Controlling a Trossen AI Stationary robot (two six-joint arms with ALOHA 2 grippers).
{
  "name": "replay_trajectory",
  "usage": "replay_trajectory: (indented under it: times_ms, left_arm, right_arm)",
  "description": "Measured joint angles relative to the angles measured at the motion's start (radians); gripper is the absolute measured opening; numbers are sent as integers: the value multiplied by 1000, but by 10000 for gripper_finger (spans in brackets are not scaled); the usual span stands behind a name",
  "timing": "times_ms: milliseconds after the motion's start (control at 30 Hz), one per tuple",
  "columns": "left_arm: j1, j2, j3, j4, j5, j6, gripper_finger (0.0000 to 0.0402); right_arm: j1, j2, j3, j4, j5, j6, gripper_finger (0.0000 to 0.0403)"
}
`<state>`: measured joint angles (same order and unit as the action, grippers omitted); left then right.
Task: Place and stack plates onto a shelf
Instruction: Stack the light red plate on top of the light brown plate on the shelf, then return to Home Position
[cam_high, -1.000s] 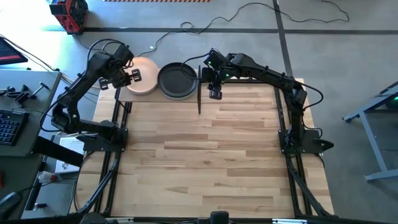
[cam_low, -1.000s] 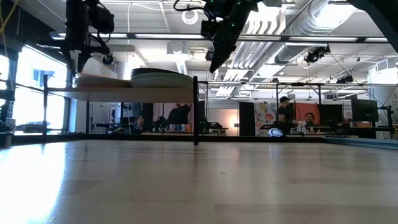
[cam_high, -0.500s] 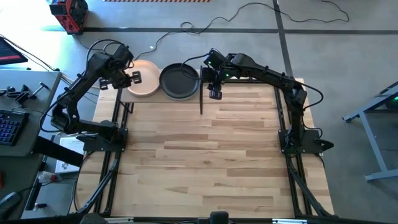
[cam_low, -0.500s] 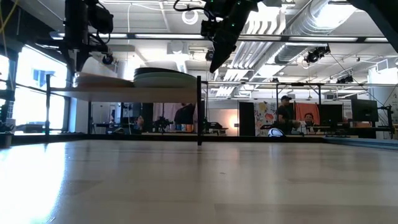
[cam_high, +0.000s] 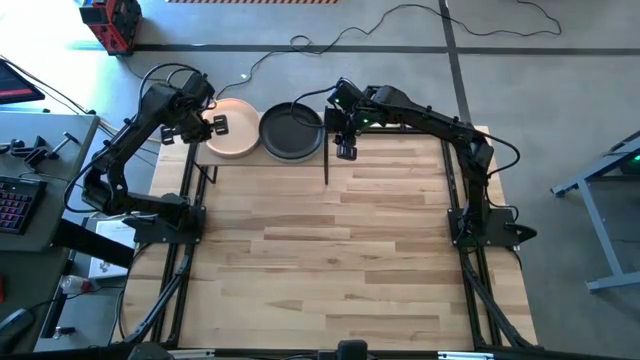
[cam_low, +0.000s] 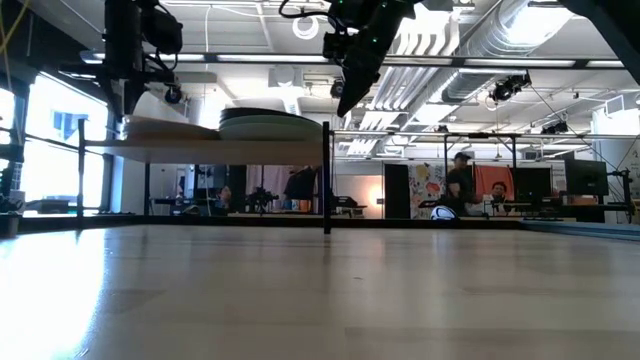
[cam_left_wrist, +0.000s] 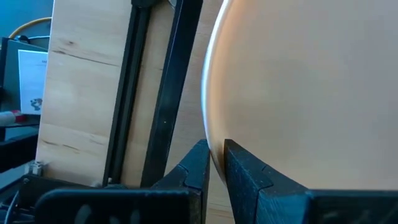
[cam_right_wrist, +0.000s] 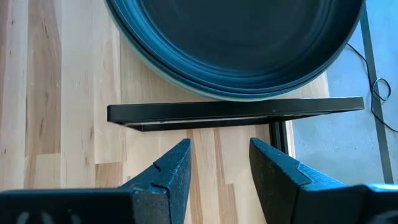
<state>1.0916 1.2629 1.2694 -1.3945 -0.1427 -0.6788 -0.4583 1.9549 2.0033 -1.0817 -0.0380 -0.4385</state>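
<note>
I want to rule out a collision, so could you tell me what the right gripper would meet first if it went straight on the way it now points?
Probably the shelf edge; the open right gripper faces it, with the black plate just beyond.

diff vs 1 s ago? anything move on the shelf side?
The small light-wood shelf with both plate stacks slid a little toward the right arm's side: in the high view the dark stack and the black post shifted right. The left hand stays pinched on the beige plate's rim; the right hand hovers open, unmoved.
</note>
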Motion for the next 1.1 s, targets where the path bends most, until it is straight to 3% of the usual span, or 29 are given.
replay_trajectory:
  times_ms: [200, 600, 767, 1100]
  left_arm:
    - [0, 0, 0, -2, 20, 3, 42]
    - [0, 0, 0, -5, 57, 3, 109]
    - [0, 0, 0, -6, 112, 3, 112]
    - [-1, -82, 0, 6, 97, 0, 109]
  right_arm:
    - [0, 0, 0, 0, 0, 0, 142]
    - [0, 0, 0, 0, 0, 11, 142]
    - [0, 0, 0, 0, 0, 11, 142]
    - [1, 0, 0, 0, 0, 11, 142]
